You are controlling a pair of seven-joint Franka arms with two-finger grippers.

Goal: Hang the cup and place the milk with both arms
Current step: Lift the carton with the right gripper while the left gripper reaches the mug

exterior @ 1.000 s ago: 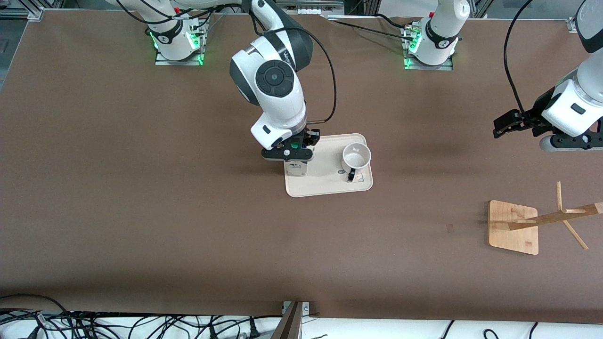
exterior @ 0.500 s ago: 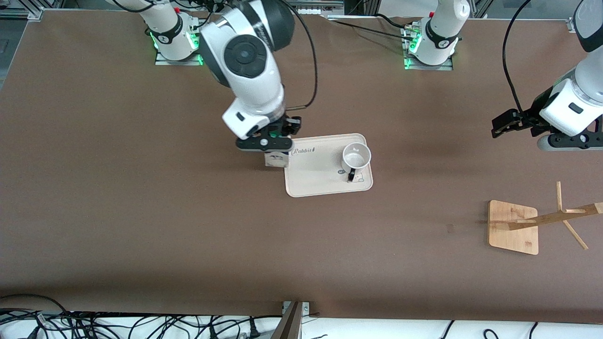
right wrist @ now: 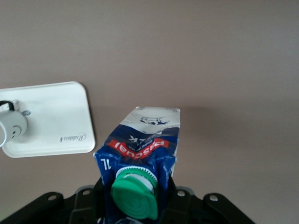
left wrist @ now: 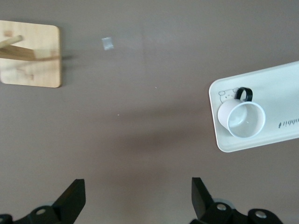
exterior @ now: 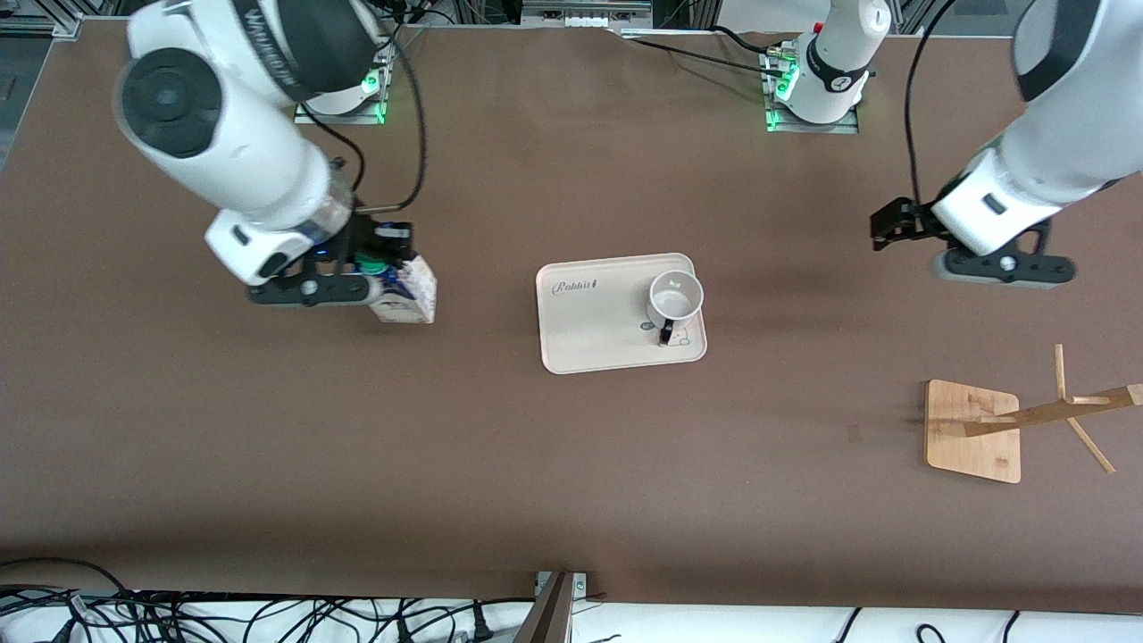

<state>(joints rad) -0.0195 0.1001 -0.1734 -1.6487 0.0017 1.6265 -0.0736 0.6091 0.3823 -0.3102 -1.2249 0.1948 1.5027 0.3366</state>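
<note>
Right wrist view: milk [right wrist: 140, 158] blue-topped, green cap (white sides).

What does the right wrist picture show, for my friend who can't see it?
The right tool grips a blue milk carton with a green cap, up over the bare brown table. Off to one side lies a white tray, with the white cup on it.

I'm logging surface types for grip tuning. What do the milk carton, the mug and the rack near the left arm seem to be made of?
Blue-and-white gable-top milk carton: likely coated paperboard, with creased folds, printed sides and a green plastic-looking cap.
Small white mug: glossy, probably ceramic or enamel; black loop handle.
Pale wooden rack: looks like unpainted bamboo or wood, matte with visible grain.
</note>
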